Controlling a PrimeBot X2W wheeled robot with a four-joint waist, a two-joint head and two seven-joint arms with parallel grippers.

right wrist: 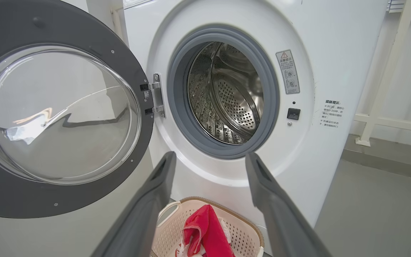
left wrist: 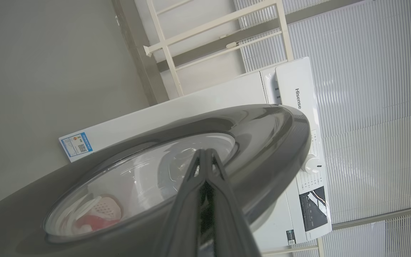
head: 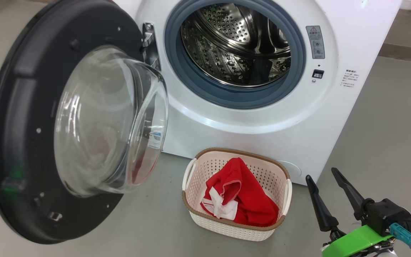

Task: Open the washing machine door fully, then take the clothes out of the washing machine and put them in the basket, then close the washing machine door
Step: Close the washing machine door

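Left gripper [left wrist: 205, 153] first: its two dark fingers are pressed tight together with nothing between them, rising from the bottom centre of the left wrist view. They lie close along the outer face of the washing machine door [head: 16, 142], tips over the window; whether they actually touch it, I can't tell.

Over to the right gripper [head: 321, 175], lower right of the head view: fingers spread wide apart, holding nothing, up over the grey floor [head: 387, 125]. It sits just right of the basket [head: 227, 232] and apart from it. In the right wrist view those open fingers frame the basket at the bottom edge.

And the basket stands on the floor at lower centre, right in front of the washing machine [head: 248, 121]. The clothes [head: 248, 196] are in it, a red heap with a white patch at the near left side, filling most of the basket.

The door hangs open, swung out on its hinge [head: 148, 39] and taking up the whole left half of the head view. Its glass bowl [head: 109, 121] bulges toward centre frame, catching a faint red reflection.

Behind, at upper centre, the grey gasket [head: 234, 98] rings the steel drum [head: 234, 43], and what I can see of the drum is bare perforated metal. A white knob [left wrist: 312, 166] shows on the washer's panel at right of the left wrist view.
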